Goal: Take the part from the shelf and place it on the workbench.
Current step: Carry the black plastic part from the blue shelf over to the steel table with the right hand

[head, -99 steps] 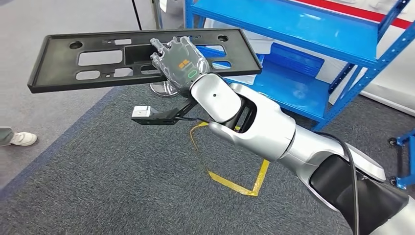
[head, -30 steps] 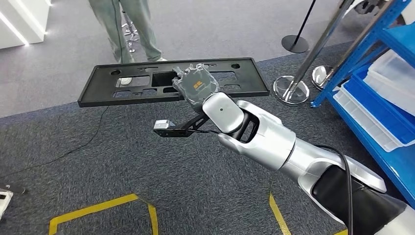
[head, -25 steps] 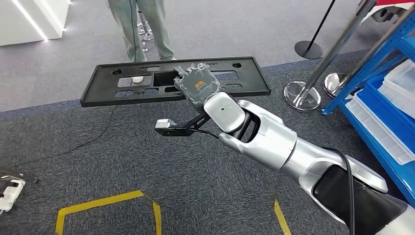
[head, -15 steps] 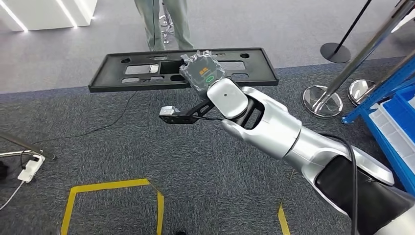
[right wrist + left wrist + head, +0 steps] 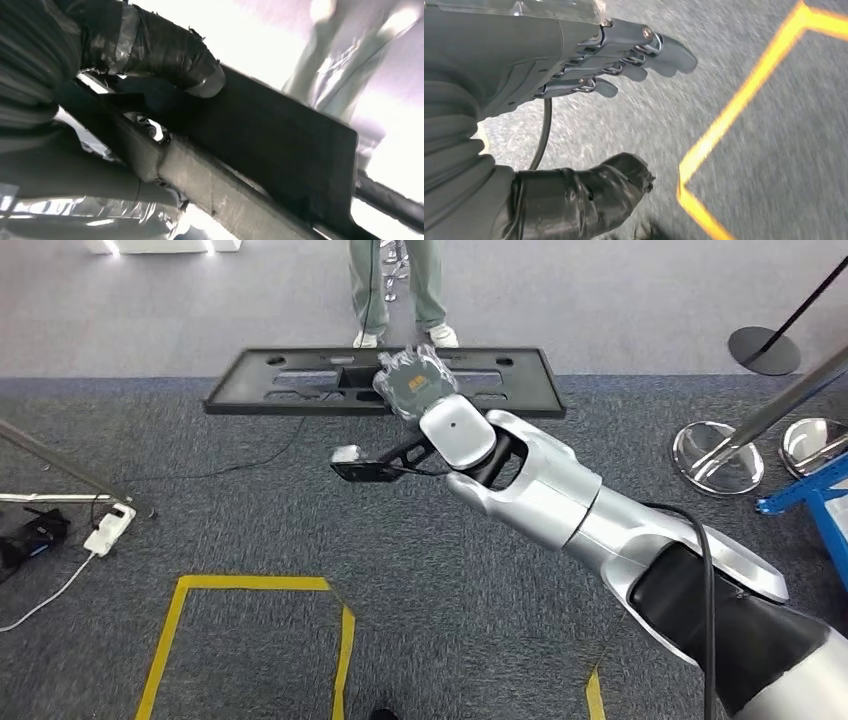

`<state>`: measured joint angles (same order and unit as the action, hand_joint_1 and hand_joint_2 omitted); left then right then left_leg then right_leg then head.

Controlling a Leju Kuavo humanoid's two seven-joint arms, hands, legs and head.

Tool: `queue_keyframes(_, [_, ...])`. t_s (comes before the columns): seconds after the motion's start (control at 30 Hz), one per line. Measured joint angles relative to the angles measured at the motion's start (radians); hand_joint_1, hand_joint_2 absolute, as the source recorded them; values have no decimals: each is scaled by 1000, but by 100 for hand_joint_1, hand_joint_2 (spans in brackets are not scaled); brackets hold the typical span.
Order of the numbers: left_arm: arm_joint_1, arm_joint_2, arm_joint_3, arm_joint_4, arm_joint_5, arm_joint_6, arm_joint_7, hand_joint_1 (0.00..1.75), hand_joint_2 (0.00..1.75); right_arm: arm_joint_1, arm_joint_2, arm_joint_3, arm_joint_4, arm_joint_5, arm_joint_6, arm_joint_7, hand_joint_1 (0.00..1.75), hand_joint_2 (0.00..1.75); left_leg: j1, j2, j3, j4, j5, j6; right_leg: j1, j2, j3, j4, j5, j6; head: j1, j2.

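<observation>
Right hand (image 5: 415, 383) clamps the black part (image 5: 300, 380) near its middle, a person (image 5: 395, 285) at twelve o'clock; carry it level, grip firm, avoiding swings.

Left hand (image 5: 574, 75) hangs, fingers apart, empty.

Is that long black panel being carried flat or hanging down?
Flat: the black panel lies level above the carpet, gripped near its middle by the right hand.

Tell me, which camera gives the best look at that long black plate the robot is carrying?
The head view: it shows the whole black part from end to end, cut-outs included, with the right hand holding its near edge. The right wrist view catches a dark, close-up stretch of it. The left wrist view looks at carpet.
</observation>
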<state>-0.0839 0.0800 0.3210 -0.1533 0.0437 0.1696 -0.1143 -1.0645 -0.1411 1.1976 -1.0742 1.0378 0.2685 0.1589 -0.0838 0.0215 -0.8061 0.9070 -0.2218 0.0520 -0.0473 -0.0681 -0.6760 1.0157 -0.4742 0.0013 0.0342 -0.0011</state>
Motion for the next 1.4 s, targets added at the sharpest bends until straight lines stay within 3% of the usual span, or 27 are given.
queue_keyframes(0.07, [-6,-1,1,1,0,0,-1,0,175,27,-2,4,12,-2,-1,0,175,175,11,-12,13,-40,0,11,6,53,-69,82,-15,-25,-1,0])
queue_keyframes(0.1, [-13,-6,1,1,0,-1,-2,0,175,34,-3,6,16,-2,-2,0,175,175,20,-19,17,-45,-3,13,14,93,-130,161,-26,-39,-1,0])
queue_keyframes(0.13, [-21,-10,1,1,0,-1,-2,0,175,39,-4,8,20,-2,-2,0,175,175,27,-25,15,-41,-5,14,21,124,-195,248,-35,-45,1,0])
queue_keyframes(0.2, [-38,-23,1,2,0,-3,-2,0,175,47,-8,11,30,-2,-2,0,175,175,41,-44,15,-26,-15,6,23,153,-304,359,-20,-37,4,0])
queue_keyframes(0.23, [-43,-28,1,2,1,-4,-2,0,175,50,-10,12,34,-2,-2,0,175,175,48,-54,13,-14,-22,-1,15,155,-328,357,6,-24,5,0])
queue_keyframes(0.3, [-49,-33,1,2,1,-5,-1,0,175,51,-10,15,38,-2,-4,0,175,175,66,-74,2,22,-39,-23,-22,160,-304,249,62,21,6,0])
queue_keyframes(0.37, [-43,-22,1,2,0,-3,-2,0,175,47,-9,16,39,-2,-6,0,175,175,81,-95,-19,69,-59,-46,-69,175,-214,120,98,69,1,0])
queue_keyframes(0.4, [-39,-15,2,2,0,-1,-2,0,175,44,-8,17,40,-3,-8,1,175,175,89,-103,-24,83,-62,-55,-77,175,-181,83,108,80,-1,0])
queue_keyframes(0.43, [-34,-11,2,4,-1,0,-2,0,175,38,-7,18,41,-4,-8,2,175,175,96,-110,-35,85,-63,-63,-74,167,-163,66,120,78,-3,0])
queue_keyframes(0.47, [-31,-11,3,6,-1,0,-2,0,175,28,-6,19,42,-6,-9,3,175,175,106,-117,-40,80,-58,-71,-65,149,-173,66,129,67,-5,0])
queue_keyframes(0.53, [-27,-20,5,8,-3,0,-2,0,175,3,-3,18,39,-8,-10,5,175,175,110,-98,-75,92,-63,-83,-53,120,-187,69,133,42,-8,0])
queue_keyframes(0.63, [-13,-39,6,8,-10,-2,0,0,175,-15,-1,10,31,-12,-16,7,175,175,111,-5,-164,266,-114,-84,-28,97,-178,64,130,14,-21,0])
queue_keyframes(0.7, [-10,-46,6,9,-13,-3,2,0,175,-16,-1,9,29,-16,-22,8,175,175,110,15,-225,382,-143,-79,-11,80,-170,67,125,6,-21,-1])
queue_keyframes(0.73, [-10,-48,6,9,-14,-2,2,0,175,-15,-1,9,27,-17,-23,8,175,175,107,14,-227,392,-151,-75,-6,74,-166,67,122,3,-21,-1])
queue_keyframes(0.77, [-10,-48,6,9,-15,-2,2,0,175,-15,0,9,25,-18,-23,9,175,175,101,11,-205,364,-150,-68,-4,70,-160,64,122,0,-22,-1])
queue_keyframes(0.8, [-10,-47,6,9,-15,-2,2,0,175,-18,1,9,22,-18,-22,10,175,175,93,9,-160,305,-142,-61,-5,70,-151,55,123,-1,-22,-1])
queue_keyframes(0.9, [-16,-33,6,8,-15,-1,-1,0,175,-31,-2,6,15,-20,-16,14,175,175,51,2,11,100,-118,-31,-19,69,-125,19,139,5,-23,-1])
queue_keyframes(0.97, [-21,-15,6,8,-14,0,-4,0,175,-33,-7,5,15,-21,-9,16,175,175,27,-6,56,36,-102,-20,-34,67,-127,0,155,18,-25,-1])
queue_keyframes(1.0, [-22,-6,6,7,-14,1,-4,0,175,-30,-9,5,15,-23,-7,17,175,175,22,-8,64,13,-87,-16,-41,68,-135,-9,160,23,-27,-1])
queue_keyframes(1.07, [-23,-2,6,7,-14,4,-3,0,175,-18,-16,3,16,-27,-6,17,175,175,20,-9,76,-24,-59,-9,-38,75,-168,13,156,18,-31,-1])
queue_keyframes(1.13, [-26,-6,7,7,-14,7,0,0,175,-10,-24,-1,16,-28,-6,19,175,175,29,-6,75,-27,-58,-2,-19,97,-241,131,118,3,-32,-1])
queue_keyframes(1.2, [-33,-10,7,7,-14,9,3,0,175,-9,-35,-2,16,-29,-4,21,175,175,41,-7,60,1,-72,0,-6,117,-322,271,79,3,-29,-1])
queue_keyframes(1.23, [-36,-13,7,7,-14,9,4,0,175,-9,-39,-2,16,-29,-2,22,175,175,47,-10,52,16,-78,-4,-5,119,-342,302,78,7,-28,0])
queue_keyframes(1.27, [-37,-16,7,7,-14,9,5,0,175,-9,-42,-2,16,-29,-1,22,175,175,55,-14,43,33,-84,-10,-7,119,-340,296,86,15,-27,0])
queue_keyframes(1.3, [-36,-19,7,7,-14,9,5,0,175,-9,-43,-2,15,-29,0,23,175,175,65,-17,34,52,-92,-18,-13,118,-315,257,99,26,-26,0])
queue_keyframes(1.37, [-31,-16,7,7,-14,9,6,0,175,-6,-44,-3,14,-29,0,23,175,175,79,-27,18,99,-112,-39,-37,112,-227,150,112,56,-23,-1])
queue_keyframes(1.4, [-27,-10,7,8,-14,10,6,0,175,-2,-44,-3,14,-29,0,23,175,175,84,-33,12,117,-122,-47,-45,109,-190,111,116,63,-21,-1])
